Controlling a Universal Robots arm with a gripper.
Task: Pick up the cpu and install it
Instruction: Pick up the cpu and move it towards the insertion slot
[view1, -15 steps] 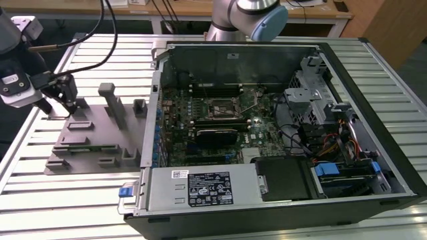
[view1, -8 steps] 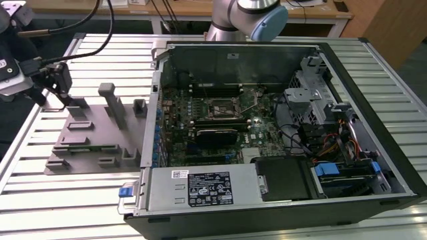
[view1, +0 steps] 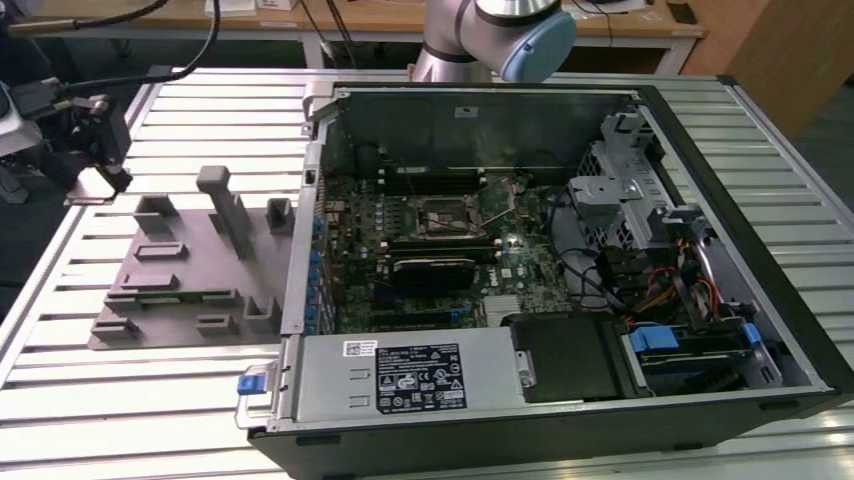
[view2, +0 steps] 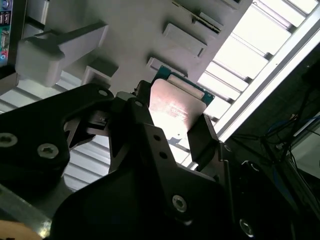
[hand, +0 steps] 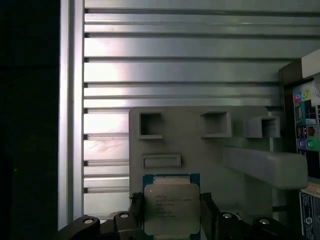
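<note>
Gripper (hand: 171, 212) fingers (hand: 207, 214) are clamped on the cpu (hand: 171, 202), 1 black finger on each of 2 opposite edges. Both wrist views show this, and the silvery lid faces the first wrist camera with the green board rim around it. The chip looks raised off the grey fixture tray (hand: 200, 140), which lies behind it on the slatted table (hand: 175, 65).

In the exterior view the gripper hangs over the table near the exterior view's left edge, just beyond the tray's far corner. That is well apart from the open computer case (view1: 747, 200), the motherboard (view1: 400, 270) and its socket (view1: 447, 215).

I judge the step in hand to be the carry, with the chip already gripped. The hold is on thin edges only (nothing supports the chip from below), so slip and twist look like the main risks. Squeeze force should be firm enough to hold but not enough to bow the green board. The chip should travel level and slowly, with no wrist rotation that would upset its alignment to the socket. The path should pass well above the tray's tall post (view1: 220, 200) and the case wall, so the underside contacts touch nothing. The chip's corner marking is too small to make out.
</note>
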